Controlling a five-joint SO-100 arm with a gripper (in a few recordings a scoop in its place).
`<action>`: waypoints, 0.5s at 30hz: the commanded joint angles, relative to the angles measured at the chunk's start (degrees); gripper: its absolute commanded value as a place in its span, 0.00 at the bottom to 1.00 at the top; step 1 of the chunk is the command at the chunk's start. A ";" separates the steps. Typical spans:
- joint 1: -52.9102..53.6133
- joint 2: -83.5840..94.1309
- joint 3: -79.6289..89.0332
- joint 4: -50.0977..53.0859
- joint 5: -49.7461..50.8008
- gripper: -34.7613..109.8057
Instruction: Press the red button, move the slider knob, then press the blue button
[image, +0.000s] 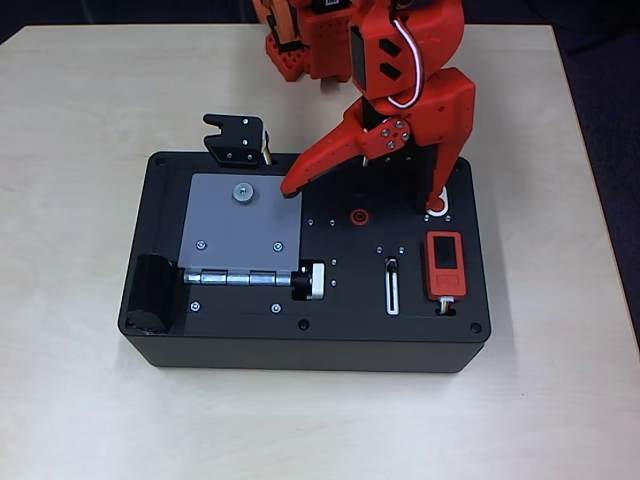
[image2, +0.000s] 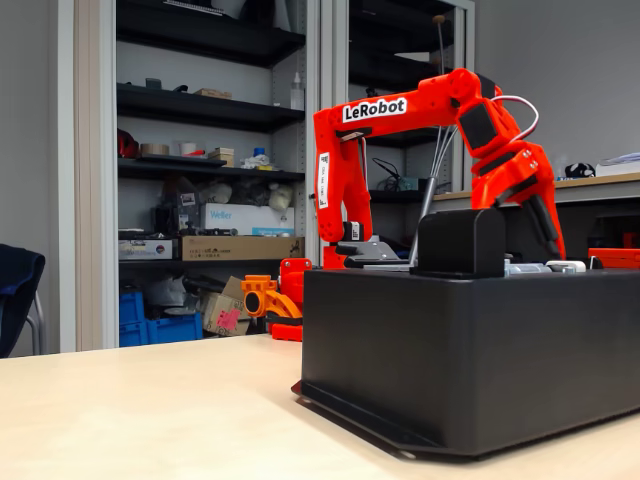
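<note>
In the overhead view my gripper (image: 365, 195) hangs over the upper middle of the black box (image: 300, 345), jaws spread wide and holding nothing: one long finger reaches left, its tip at the upper right corner of the grey plate (image: 240, 230), the other drops straight down at the upper right of the box. That second finger covers most of the white oval plate (image: 440, 206); a sliver of the red button (image: 440, 197) peeks out beside it, and I cannot make out the blue button. The slider knob (image: 392, 264) sits at the top of its white-rimmed slot in the lower right, just left of the red device (image: 445, 265). I judge the buttons to be stiff, flat caps wanting a short straight push from one fingertip, not a grip; the knob is a tiny hard nub, likely slippery, best nudged from the side along its track. In the fixed view my arm (image2: 400, 130) arches over the box from the middle to the upper right, with "LeRobot" on its upper link; a shelf carton at left reads "Weller".
</note>
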 joint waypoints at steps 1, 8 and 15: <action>-0.79 -0.53 -1.76 -0.26 1.05 0.74; -0.79 -0.70 -4.13 0.53 0.53 0.75; -0.26 -0.44 -8.70 2.90 -0.53 0.75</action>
